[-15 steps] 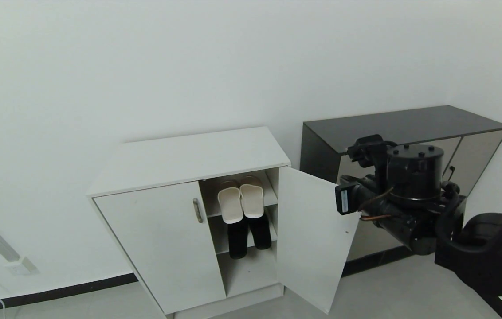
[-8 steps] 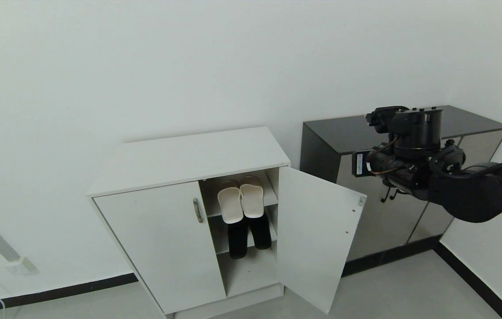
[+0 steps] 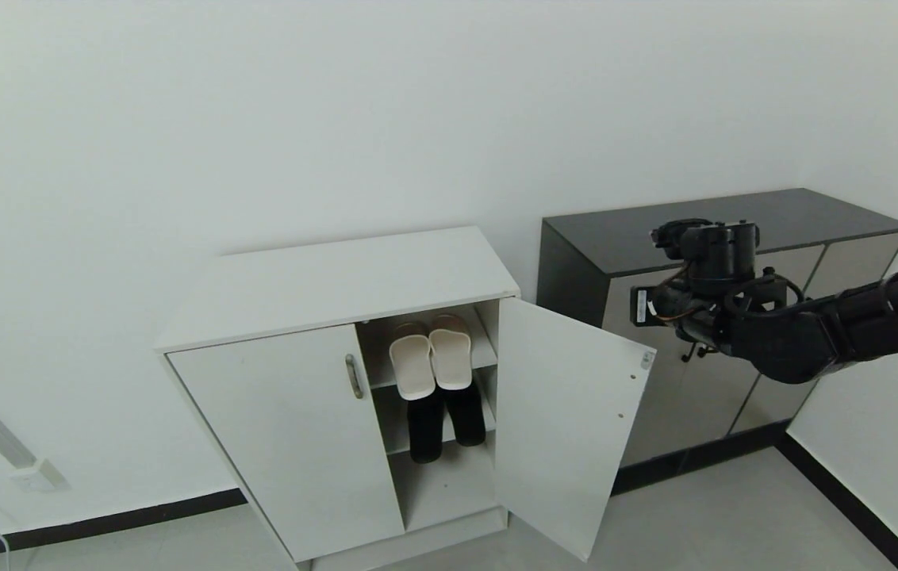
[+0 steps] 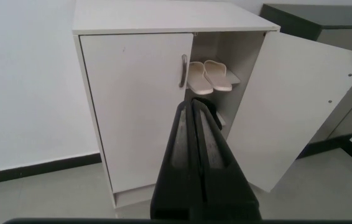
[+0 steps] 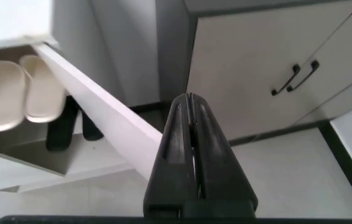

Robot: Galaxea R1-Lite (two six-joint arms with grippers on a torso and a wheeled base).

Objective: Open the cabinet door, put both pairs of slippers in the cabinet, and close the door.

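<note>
1. Closed tight on nothing: right gripper (image 5: 192,98), raised near the free edge of the open right door (image 3: 560,420), in front of the dark sideboard (image 3: 719,218).
2. Also pressed together and empty: left gripper (image 4: 192,102), facing the cabinet (image 3: 338,277) front, apart from it.
3. Inside, on the upper shelf: pale slippers (image 3: 431,363) side by side. Directly below them: black slippers (image 3: 447,420).
4. Flush and closed: left door (image 3: 290,444).

Two cream foam slippers (image 3: 413,366) inside the one white wooden cabinet (image 3: 338,277). Two black slip-on slippers (image 3: 425,434) right below them.
</note>
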